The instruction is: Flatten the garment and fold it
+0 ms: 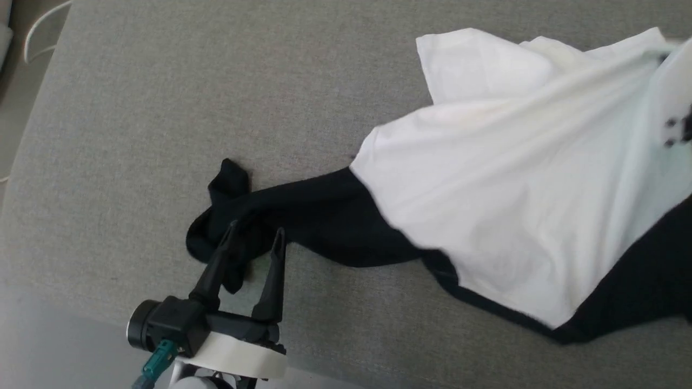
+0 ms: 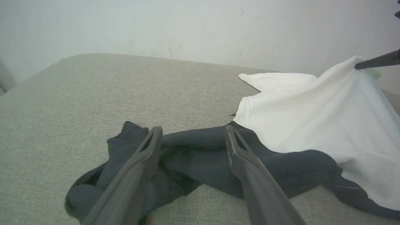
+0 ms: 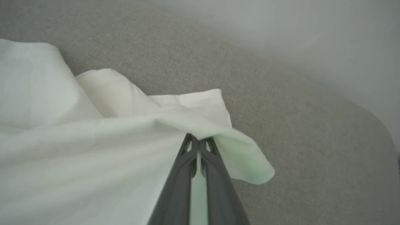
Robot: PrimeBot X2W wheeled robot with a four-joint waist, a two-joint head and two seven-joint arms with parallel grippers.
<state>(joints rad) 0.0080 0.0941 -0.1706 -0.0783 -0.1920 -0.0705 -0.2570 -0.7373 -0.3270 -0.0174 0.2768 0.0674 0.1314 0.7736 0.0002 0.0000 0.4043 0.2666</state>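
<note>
- Released: left gripper, fingers spread apart over the bunched end of the black sleeve; contact with the cloth not discernible.
- Clenched: right gripper, pinching a white edge of the garment, cloth raised in a ridge at the pinch.
- Crumpled on the grey fabric surface: white body at right, black sleeve trailing left toward the left gripper.
</note>
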